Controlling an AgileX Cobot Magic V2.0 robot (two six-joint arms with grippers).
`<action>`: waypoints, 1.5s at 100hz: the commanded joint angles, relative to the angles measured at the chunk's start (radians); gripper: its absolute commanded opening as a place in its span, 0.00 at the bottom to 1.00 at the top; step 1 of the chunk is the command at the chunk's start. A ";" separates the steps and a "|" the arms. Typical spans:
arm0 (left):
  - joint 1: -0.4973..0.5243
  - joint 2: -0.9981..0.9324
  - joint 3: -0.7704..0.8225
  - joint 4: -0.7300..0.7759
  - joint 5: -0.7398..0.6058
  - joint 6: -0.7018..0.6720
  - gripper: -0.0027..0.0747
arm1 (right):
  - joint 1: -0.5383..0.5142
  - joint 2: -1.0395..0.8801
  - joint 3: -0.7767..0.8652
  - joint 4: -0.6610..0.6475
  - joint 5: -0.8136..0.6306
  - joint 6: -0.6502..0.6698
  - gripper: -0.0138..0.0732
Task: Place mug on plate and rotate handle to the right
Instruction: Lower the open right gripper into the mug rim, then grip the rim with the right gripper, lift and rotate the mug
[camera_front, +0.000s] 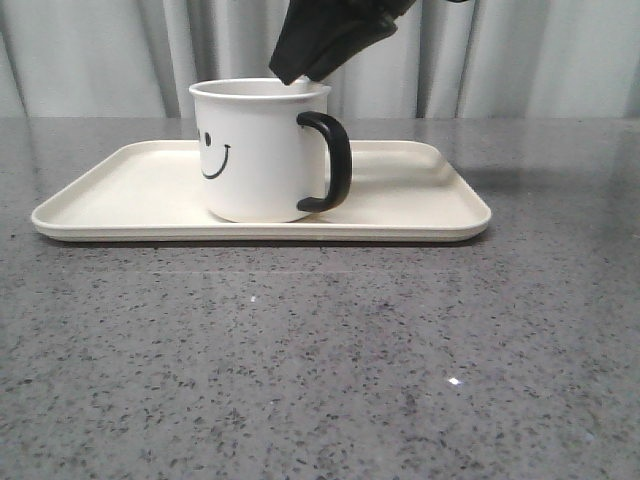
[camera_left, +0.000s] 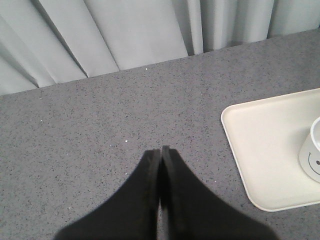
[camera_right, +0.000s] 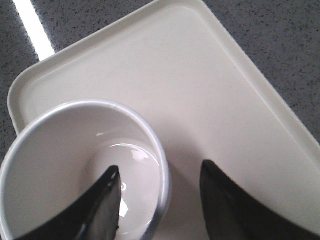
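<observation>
Straddling: right hand (camera_right: 160, 200), fingers spread, is bracketing the mug (camera_front: 262, 150) rim, one inside, one outside.
Handle (camera_front: 330, 162): is pointing right.
Mug: is standing on the plate (camera_front: 420, 215).

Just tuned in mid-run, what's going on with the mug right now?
The white smiley-face mug stands upright on the cream rectangular plate, its glossy black loop handle pointing right in the front view. The right gripper is open and straddles the mug's rim, one finger inside, one outside; neither visibly presses the wall. The left gripper is shut, over bare grey table beside the plate, holding nothing.
</observation>
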 joint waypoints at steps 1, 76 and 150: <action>0.002 -0.005 -0.019 -0.010 -0.028 -0.010 0.01 | -0.001 -0.045 -0.032 0.027 -0.031 0.010 0.60; 0.002 -0.003 -0.019 -0.024 -0.028 -0.010 0.01 | 0.000 0.011 -0.032 0.029 -0.004 0.027 0.60; 0.002 -0.003 -0.019 -0.024 -0.028 -0.010 0.01 | 0.000 0.013 -0.218 0.024 0.139 0.010 0.09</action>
